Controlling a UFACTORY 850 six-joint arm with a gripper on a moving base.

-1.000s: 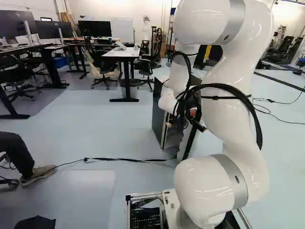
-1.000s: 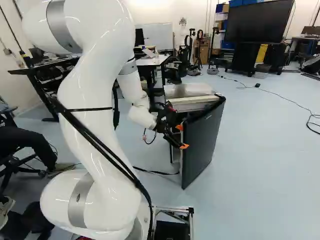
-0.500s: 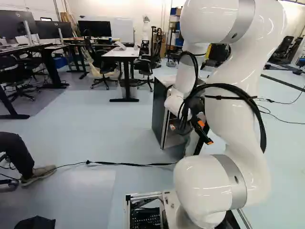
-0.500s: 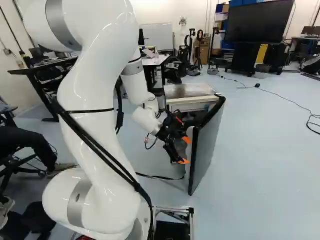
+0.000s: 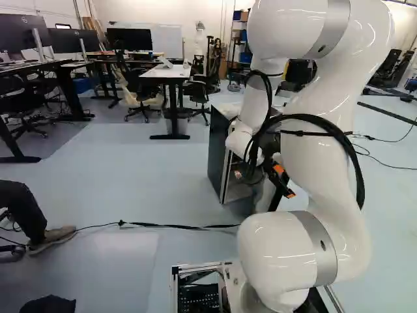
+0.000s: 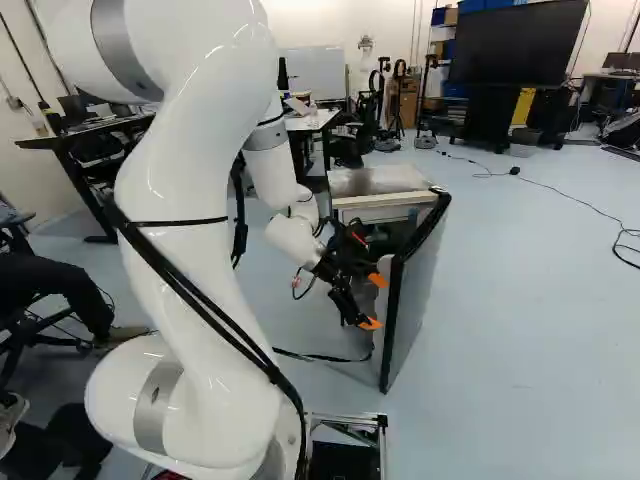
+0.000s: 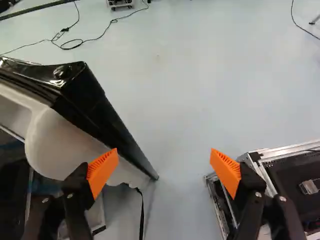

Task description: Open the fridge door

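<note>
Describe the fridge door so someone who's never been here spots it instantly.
In the right base view, find the white arm; just right of it stands a small fridge with a flat metallic top. Its door is the tall, upright panel standing ajar beside the orange-padded claw. Unlike that flat top, it has a thick black rim.

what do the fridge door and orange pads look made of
The fridge door has a glossy black edge, perhaps plastic or painted metal, with bright reflections; its smooth white inner side seems moulded plastic, being rounded. The orange pads look like matte rubber or flexible plastic, with fine ribs.
</note>
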